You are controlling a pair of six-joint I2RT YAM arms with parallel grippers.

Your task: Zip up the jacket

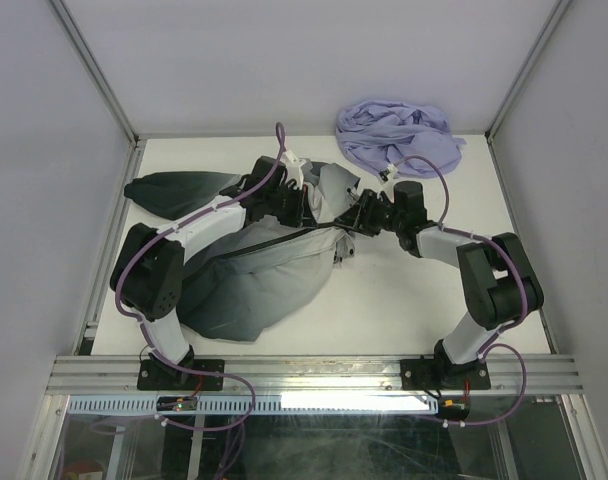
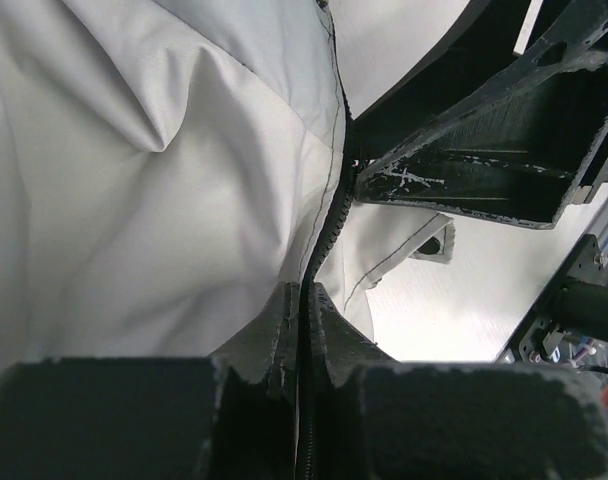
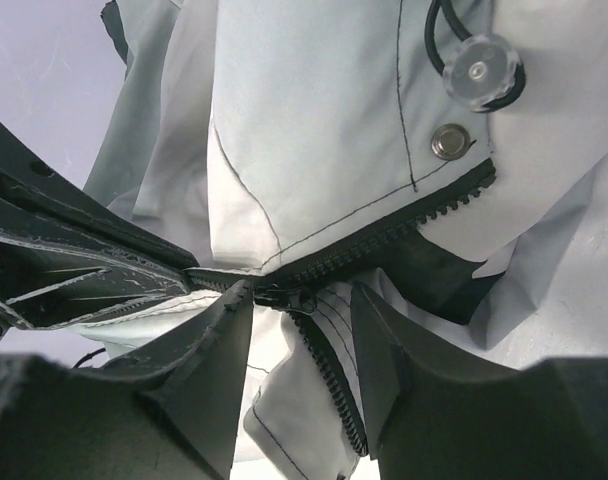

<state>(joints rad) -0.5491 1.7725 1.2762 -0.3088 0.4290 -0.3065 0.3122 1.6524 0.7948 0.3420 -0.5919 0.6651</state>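
The jacket point(image 1: 254, 290) lies crumpled across the left and middle of the table point(image 1: 384, 310). Its dark sleeve point(image 1: 174, 190) is flung leftward, and its shell fades from black to pale grey. The left claw point(image 2: 302, 300) is clamped on the jacket along its zipper point(image 2: 329, 215). Just beside it, the right claw point(image 3: 302, 300) stands parted around the slider point(image 3: 284, 297), below a snap button point(image 3: 450, 141). A lavender cloth point(image 1: 399, 135) sits far right.

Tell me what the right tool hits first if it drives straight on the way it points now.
Most likely the zipper slider of the jacket. It lies in the gap between the open fingers of the right tool, just ahead of the tips. Depth is hard to judge from the wrist view.
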